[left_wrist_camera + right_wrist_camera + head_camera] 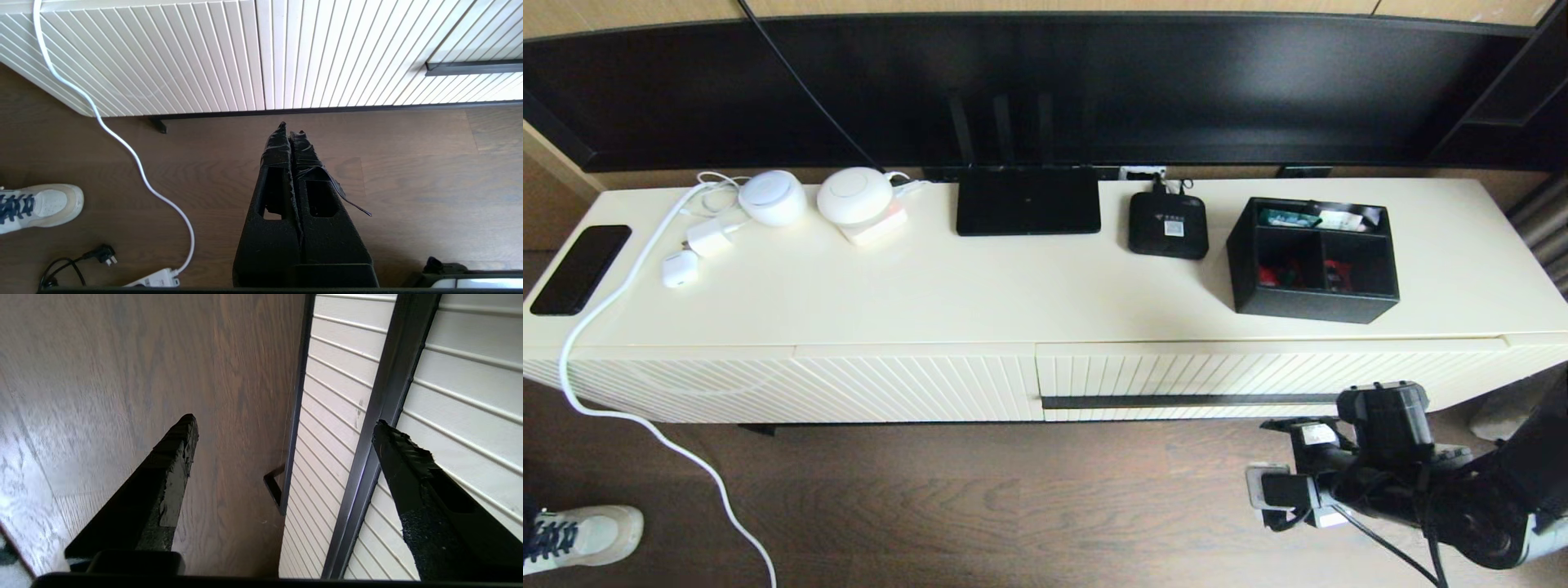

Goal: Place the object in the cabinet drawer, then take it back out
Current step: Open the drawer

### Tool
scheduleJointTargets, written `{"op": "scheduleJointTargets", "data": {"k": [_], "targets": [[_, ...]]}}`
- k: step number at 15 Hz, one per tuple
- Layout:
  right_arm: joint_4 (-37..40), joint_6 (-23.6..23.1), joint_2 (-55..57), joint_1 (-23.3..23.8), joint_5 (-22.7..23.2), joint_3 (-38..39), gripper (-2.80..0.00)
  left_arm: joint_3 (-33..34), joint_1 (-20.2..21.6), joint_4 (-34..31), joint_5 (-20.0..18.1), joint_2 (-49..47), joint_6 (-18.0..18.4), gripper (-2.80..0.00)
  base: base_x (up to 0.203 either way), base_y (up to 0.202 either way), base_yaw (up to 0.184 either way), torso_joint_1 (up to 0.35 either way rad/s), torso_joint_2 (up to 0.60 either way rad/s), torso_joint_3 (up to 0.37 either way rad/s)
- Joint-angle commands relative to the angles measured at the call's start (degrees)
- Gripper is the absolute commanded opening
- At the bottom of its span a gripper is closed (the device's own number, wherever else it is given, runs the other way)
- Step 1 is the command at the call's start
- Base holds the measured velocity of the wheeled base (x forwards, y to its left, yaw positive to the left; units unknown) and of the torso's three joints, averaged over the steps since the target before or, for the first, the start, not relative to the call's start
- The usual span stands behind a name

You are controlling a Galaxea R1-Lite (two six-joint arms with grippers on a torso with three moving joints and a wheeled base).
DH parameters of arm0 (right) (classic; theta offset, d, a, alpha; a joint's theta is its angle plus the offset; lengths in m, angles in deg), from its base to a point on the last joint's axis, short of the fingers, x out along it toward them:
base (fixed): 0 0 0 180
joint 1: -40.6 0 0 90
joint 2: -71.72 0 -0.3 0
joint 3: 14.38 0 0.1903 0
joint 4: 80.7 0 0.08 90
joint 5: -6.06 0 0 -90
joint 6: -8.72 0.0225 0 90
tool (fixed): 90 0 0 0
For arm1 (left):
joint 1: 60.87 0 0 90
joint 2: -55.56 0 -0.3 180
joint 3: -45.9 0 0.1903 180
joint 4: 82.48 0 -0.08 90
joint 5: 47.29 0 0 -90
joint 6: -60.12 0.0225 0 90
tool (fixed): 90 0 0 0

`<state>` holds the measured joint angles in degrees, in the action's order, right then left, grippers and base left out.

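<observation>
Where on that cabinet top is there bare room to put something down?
The cabinet top is bare along its front, from the phone to the organizer box. The back edge is crowded: chargers, router, set-top box.

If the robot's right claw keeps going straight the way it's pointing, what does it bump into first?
Probably the cabinet drawer. The open right gripper points along its ribbed front, one finger just over the dark handle, so handle or front comes first. Depth is hard to judge.

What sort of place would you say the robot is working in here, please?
Probably a home living room: a long cream TV cabinet under a wide television, with a router and set-top box on top, on wood flooring.
</observation>
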<state>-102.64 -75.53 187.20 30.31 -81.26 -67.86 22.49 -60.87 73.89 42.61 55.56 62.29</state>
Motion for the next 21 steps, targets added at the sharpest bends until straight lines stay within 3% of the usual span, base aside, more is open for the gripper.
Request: {"op": "scheduleJointTargets", "data": {"k": [1,7,12,21], "targets": [[-0.33,1.08,2.72,0.52,0.19,-2.32,0.0,-0.04,0.0,0.0,0.01,0.0,0.03,-2.8,0.0,0.0,0.0,0.0,0.0,0.0],[-2.67,4.12,6.71,0.87,0.71,-7.17,0.0,0.0,0.0,0.0,0.01,-0.04,0.03,-2.8,0.0,0.0,0.0,0.0,0.0,0.0],[-6.5,4.07,9.84,1.08,2.69,-8.46,0.0,0.05,0.0,0.0,0.01,0.0,0.03,-2.8,0.0,0.0,0.0,0.0,0.0,0.0],[-6.71,3.48,12.47,2.72,3.94,-9.3,0.0,0.04,0.0,0.0,0.01,-0.01,0.03,-2.8,0.0,0.0,0.0,0.0,0.0,0.0]]}}
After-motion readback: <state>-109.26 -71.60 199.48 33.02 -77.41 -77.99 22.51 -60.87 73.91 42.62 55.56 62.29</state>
